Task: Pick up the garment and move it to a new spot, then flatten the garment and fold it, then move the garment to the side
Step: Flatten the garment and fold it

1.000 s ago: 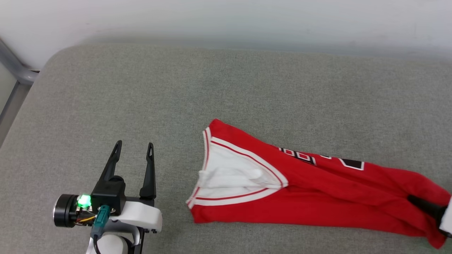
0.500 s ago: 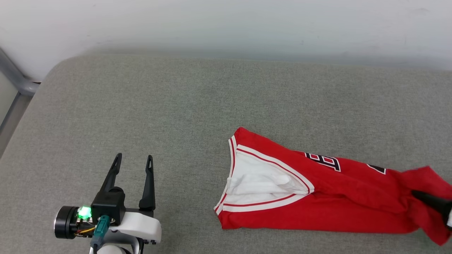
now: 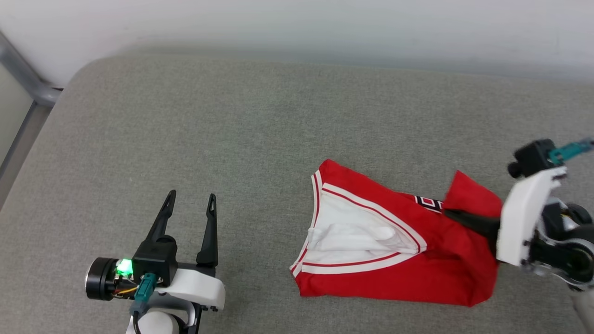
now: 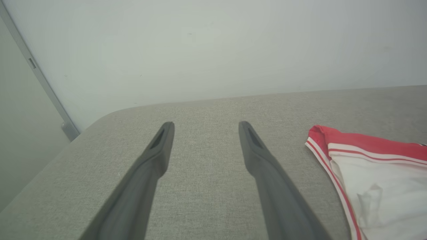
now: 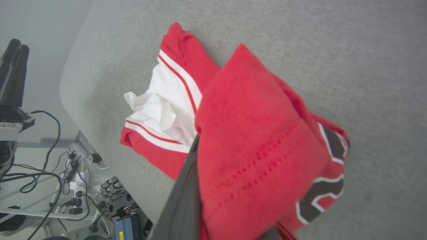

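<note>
On grey cushion [image 3: 232, 116]: garment [image 3: 394, 273], lettering [image 3: 429, 202] unreadable | right fingers [image 3: 468, 220] pinching its red hem | left fingers [image 3: 209, 232] spread

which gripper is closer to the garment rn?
Right. The right gripper is shut on the red end of the garment, holding that end raised over the rest. The left gripper is open over the bare grey cushion, apart from the fabric.

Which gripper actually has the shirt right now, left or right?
The right gripper: its fingers are shut on the red end of the garment. The left gripper stands open over the grey cushion, apart from the cloth.
</note>
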